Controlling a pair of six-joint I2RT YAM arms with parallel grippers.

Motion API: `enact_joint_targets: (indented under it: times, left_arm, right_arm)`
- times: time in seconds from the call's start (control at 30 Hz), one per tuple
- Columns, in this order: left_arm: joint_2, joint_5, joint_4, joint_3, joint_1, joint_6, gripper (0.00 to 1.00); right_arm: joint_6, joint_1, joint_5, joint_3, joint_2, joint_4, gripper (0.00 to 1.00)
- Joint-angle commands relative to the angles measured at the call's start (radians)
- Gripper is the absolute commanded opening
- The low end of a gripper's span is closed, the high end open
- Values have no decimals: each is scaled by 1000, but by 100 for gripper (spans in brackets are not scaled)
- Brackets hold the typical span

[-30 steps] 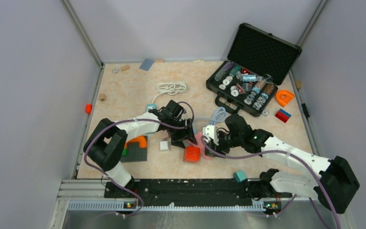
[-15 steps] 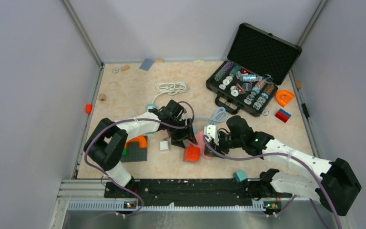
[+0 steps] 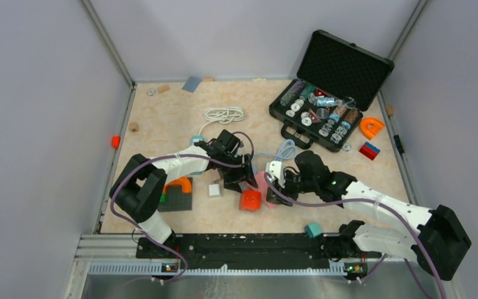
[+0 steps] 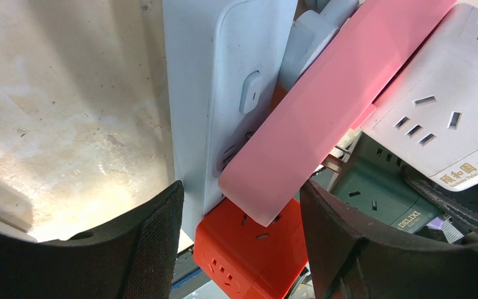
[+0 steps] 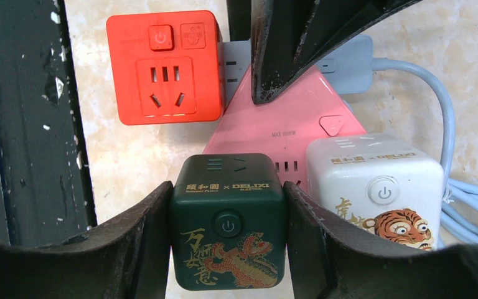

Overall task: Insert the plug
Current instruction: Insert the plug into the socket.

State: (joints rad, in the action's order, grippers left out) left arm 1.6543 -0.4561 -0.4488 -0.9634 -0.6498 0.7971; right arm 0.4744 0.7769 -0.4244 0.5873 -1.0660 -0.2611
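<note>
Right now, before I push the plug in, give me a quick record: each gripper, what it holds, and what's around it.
right gripper: shut on the dark green cube socket
left gripper: straddling white power strip and pink power strip; grip unclear
prongs: green cube's metal pins exposed, beside the pink strip
neighbours: white tiger-print cube socket beside green cube; orange-red cube socket apart

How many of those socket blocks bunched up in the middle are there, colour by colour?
orange-red cube: 1
pink strip: 1
dark green cube: 1
white cube: 1
pale grey strip: 1
Total: 5
</note>
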Motion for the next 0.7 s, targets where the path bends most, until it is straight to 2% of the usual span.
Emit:
enact_joint_targets:
  times: [0.0, 0.27, 0.53, 0.67]
  left_arm:
    - [43, 111, -11, 0, 0, -6, 66]
    - [37, 100, -13, -20, 1, -9, 68]
    - [24, 83, -12, -50, 1, -11, 69]
    - [27, 84, -18, -52, 1, -11, 68]
  right_arm:
    - [-75, -31, 271, -76, 9, -22, 0]
    - [-10, -36, 294, -77, -52, -78, 0]
    - [-23, -34, 276, -72, -59, -46, 0]
    - [-63, -36, 295, -81, 22, -19, 0]
